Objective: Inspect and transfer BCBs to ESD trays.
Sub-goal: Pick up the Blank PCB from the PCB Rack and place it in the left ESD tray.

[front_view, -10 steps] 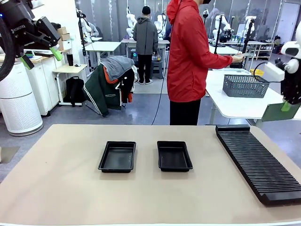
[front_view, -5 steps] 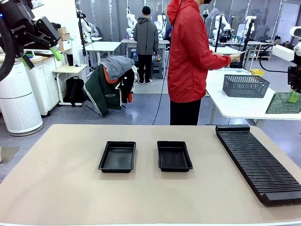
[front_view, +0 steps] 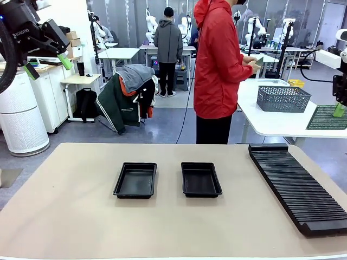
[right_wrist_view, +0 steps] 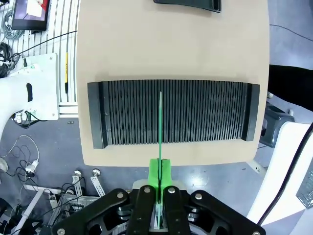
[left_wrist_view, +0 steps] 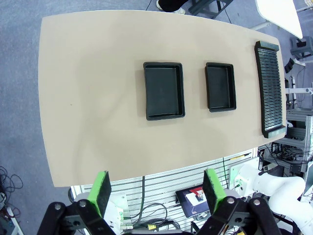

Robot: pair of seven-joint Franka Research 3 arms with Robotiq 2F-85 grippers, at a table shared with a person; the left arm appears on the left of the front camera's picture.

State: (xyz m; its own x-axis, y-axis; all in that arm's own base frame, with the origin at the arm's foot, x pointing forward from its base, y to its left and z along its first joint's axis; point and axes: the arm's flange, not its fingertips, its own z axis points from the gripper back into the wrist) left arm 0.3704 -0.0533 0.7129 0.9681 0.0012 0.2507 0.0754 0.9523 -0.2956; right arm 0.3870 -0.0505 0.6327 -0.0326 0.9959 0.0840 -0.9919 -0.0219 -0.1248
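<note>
Over the beige counter's (front_view: 70, 206) left edge, the left claw (front_view: 47, 65) hung high with its green-padded fingers spread wide and nothing between them. It had no part in this step and was best kept up there, clear of the path. Below it, midway across the counter, the left tray (front_view: 135, 180), a shallow black rectangular plastic tray with a raised rim, lay bare. Just beside it and apart from it, the matching right tray (front_view: 200, 179) was bare too. Along the counter's right edge lay the long black ribbed slotted rack (front_view: 298, 187), with no boards showing in its slots.

At the far right, the right claw (front_view: 339, 111) was clenched on the thin flat pale-green rectangular board (front_view: 325, 117), pinching it by one edge and holding it well above the rack. The right wrist view showed the board (right_wrist_view: 160, 122) edge-on, running straight out from the claw (right_wrist_view: 159, 183).

The step looked like inspection before the transfer. To do it well, the pinch should be firm and the wrist steady while the board's faces are presented. Such a thin board could flex or swing, so the carry leftward should be slow. Over the nearer right tray the board should be turned flat, squared to the rim and lowered inside it. The claw should let go only once the board rests on the floor.
</note>
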